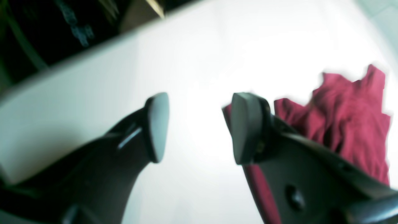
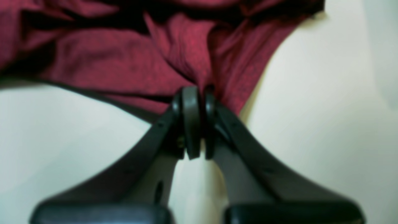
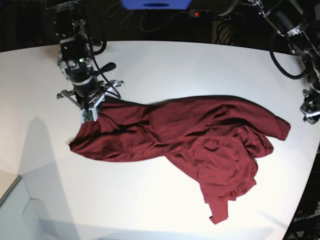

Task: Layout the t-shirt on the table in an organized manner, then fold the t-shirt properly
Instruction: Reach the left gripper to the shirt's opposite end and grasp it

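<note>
Right hand: pinched shut on t-shirt edge.
T-shirt axis: runs across the worktop, crumpled.
Left hand: open, empty; the base view shows only its arm at the edge.

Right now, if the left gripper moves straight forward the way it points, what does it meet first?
Probably the bare table: the open left gripper points at white surface, with the t-shirt off to one side. Depth is unclear.

arms: black, metal joints, looped black cables | jaws: matte black curved shells, grey flat pads
</note>
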